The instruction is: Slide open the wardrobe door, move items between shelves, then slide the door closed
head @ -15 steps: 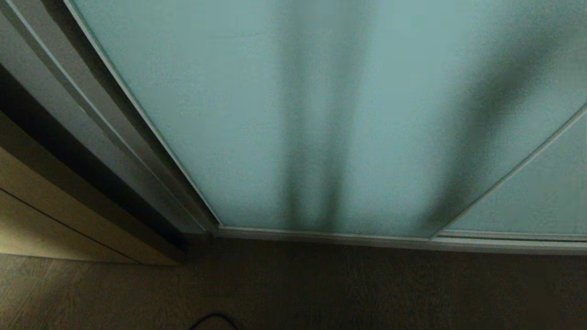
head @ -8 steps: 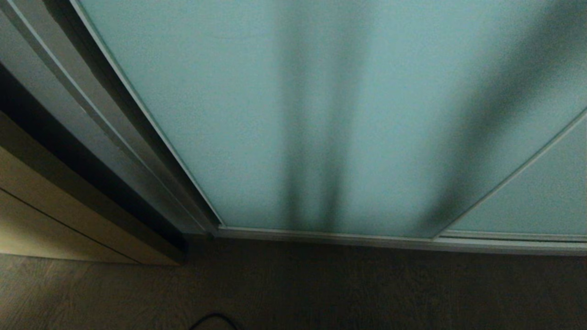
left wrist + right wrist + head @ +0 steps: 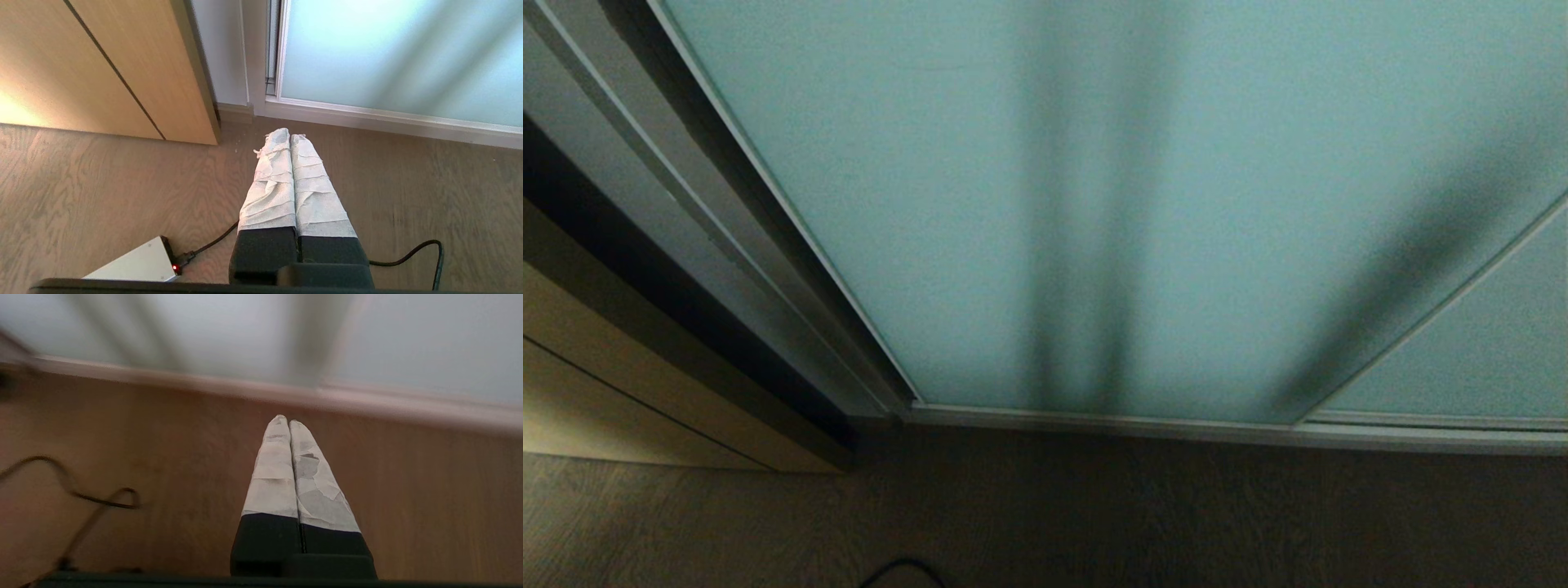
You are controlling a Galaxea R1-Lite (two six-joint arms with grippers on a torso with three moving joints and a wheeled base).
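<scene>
The sliding wardrobe door (image 3: 1013,204), frosted pale blue-green glass in a slim light frame, fills the head view and stands closed against the left jamb. The items and the shelves are hidden behind it. Neither arm shows in the head view. My left gripper (image 3: 290,136) is shut and empty, held low over the wooden floor, pointing at the door's (image 3: 388,53) lower corner. My right gripper (image 3: 285,418) is also shut and empty, over the floor in front of the door's (image 3: 245,330) bottom rail.
A beige wooden panel (image 3: 572,392) stands left of the door frame. A second glass panel (image 3: 1486,351) overlaps at the right. A black cable (image 3: 408,253) and a white box (image 3: 135,265) lie on the floor (image 3: 1176,514) behind my grippers.
The slanted dark shadow on the right part of the glass has sunk lower and grown shorter. The door has not moved.
</scene>
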